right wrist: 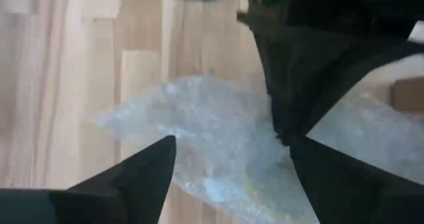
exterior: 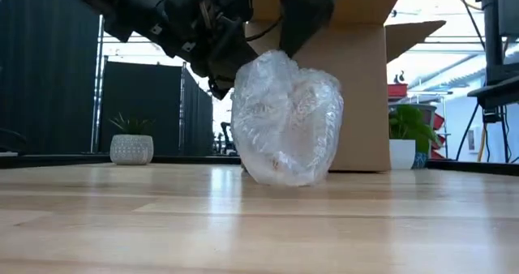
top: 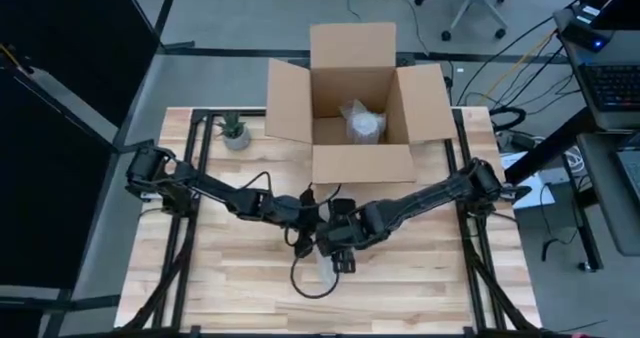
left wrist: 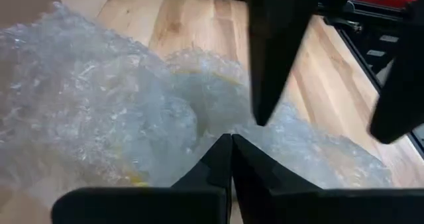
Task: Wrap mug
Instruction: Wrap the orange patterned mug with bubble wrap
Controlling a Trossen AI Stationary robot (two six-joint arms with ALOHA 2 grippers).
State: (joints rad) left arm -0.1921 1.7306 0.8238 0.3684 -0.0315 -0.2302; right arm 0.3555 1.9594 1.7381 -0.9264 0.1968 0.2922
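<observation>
- The mug inside the crumpled clear bubble-wrap bundle [exterior: 285, 118] is hidden (only faint yellow shows through)
- In the high view, both dark arms cover most of that bundle [top: 326, 270]

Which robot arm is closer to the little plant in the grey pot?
Left. The left tool sits mid-table, on the plant's side; the right tool is beside it at the bubble-wrapped mug, slightly farther off.
</observation>
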